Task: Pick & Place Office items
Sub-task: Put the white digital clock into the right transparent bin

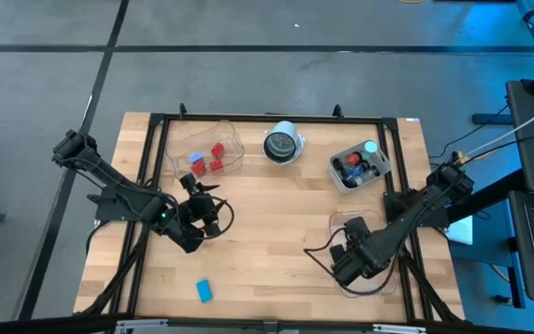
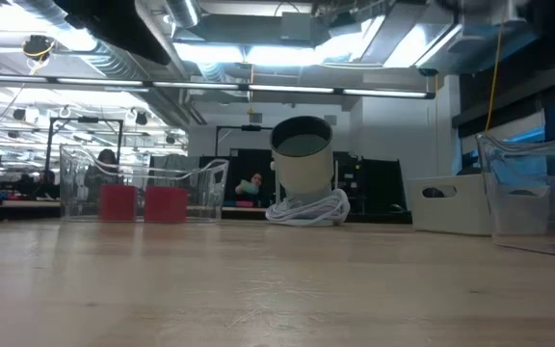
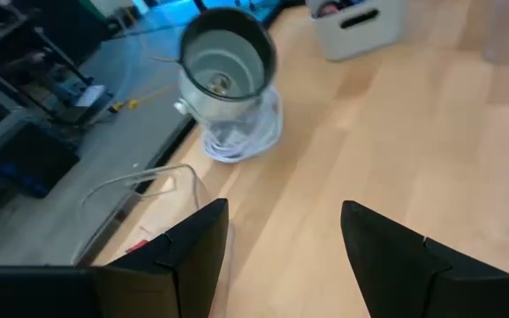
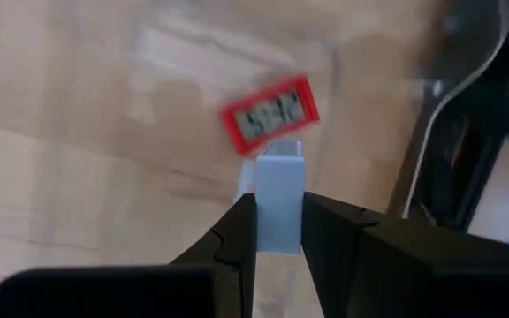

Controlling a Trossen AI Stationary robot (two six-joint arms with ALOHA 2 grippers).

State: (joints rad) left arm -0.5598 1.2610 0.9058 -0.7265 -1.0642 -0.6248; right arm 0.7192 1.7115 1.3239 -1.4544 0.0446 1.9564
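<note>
The left claw (image 1: 196, 183) sits over the left half of the wooden worktop (image 1: 267, 241), just in front of a clear plastic tray (image 1: 207, 151) at the back left. Its fingers (image 3: 193, 252) stand apart with nothing between them. That tray holds red blocks (image 1: 217, 158) and a small blue piece (image 1: 196, 158); in the low view two red blocks (image 2: 143, 203) show through its wall. A loose blue block (image 1: 204, 290) lies flat on the worktop near the front edge, well apart from both arms.

At the back centre stands a pale cylindrical object with a dark rim and an open mouth, with a white coil at its base visible in the low view. To its right is a white bin (image 1: 360, 167) containing several small pieces, among them red, dark and teal ones; individual items in it cannot be told apart.

The right claw (image 4: 278, 230) is at the front right of the worktop, over a second clear tray (image 1: 364, 225) whose outline is only partly visible. It is closed on a pale blue-white block (image 4: 280, 203), which stands upright between the fingers. Just beyond that block lies a red-framed tag (image 4: 269, 115), tilted, flat on the surface; whether the block touches it cannot be told.
</note>
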